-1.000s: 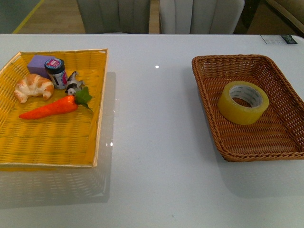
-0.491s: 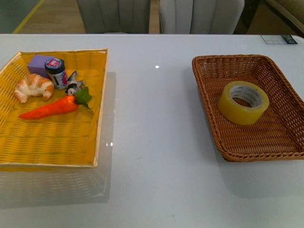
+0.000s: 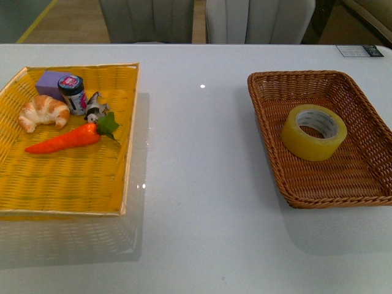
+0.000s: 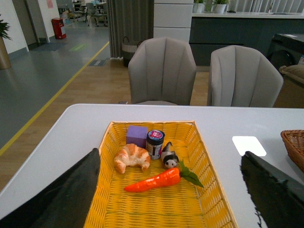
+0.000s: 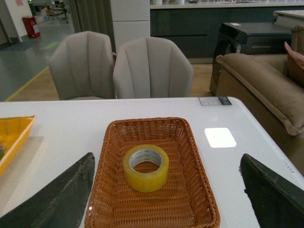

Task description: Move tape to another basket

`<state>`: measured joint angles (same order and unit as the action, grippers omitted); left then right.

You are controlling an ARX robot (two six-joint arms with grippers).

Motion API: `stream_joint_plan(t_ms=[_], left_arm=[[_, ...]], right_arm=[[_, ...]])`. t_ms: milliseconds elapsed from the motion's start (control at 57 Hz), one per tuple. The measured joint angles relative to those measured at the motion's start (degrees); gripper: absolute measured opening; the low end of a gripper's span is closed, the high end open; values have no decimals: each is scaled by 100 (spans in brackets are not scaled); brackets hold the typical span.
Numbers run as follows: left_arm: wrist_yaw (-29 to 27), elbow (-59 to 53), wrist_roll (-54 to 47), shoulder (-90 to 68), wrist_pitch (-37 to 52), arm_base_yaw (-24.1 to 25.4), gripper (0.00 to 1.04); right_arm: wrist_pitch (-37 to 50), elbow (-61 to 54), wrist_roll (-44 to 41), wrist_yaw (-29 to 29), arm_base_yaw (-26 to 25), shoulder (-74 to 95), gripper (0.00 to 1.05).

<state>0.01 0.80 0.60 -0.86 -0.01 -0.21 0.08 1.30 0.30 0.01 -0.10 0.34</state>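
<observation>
Tape (image 3: 314,131) lies flat, core opening upward, on the floor of the basket (image 3: 269,107), nearer the basket's far end than its near end and clear of the side walls. The basket, a brown wicker rectangle with sloping sides, sits on the right half of the white table (image 3: 196,184), close to the right edge. A yellow tray (image 3: 73,190) occupies the left half of the table, well apart from the basket. In the far left corner of the tray, a purple block (image 3: 48,82), a small jar (image 3: 73,94), a croissant (image 3: 43,113) and a small figurine (image 3: 95,109) are grouped closely; a carrot (image 3: 64,139) lies just in front of them, leaf end toward the figurine. Two grey chairs (image 3: 202,19) stand beyond the far edge of the table. Neither arm appears in the front view. In the wrist views, the left gripper (image 4: 166,190) and the right gripper (image 5: 166,190) both have their fingers spread wide, holding nothing, each above the table.
</observation>
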Motion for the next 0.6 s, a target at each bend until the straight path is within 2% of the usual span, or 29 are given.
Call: stream_joint_plan(t_ms=[596], left_arm=[[0, 0, -11, 0, 0, 0, 96]], right_arm=[[0, 0, -2, 0, 0, 0, 96]])
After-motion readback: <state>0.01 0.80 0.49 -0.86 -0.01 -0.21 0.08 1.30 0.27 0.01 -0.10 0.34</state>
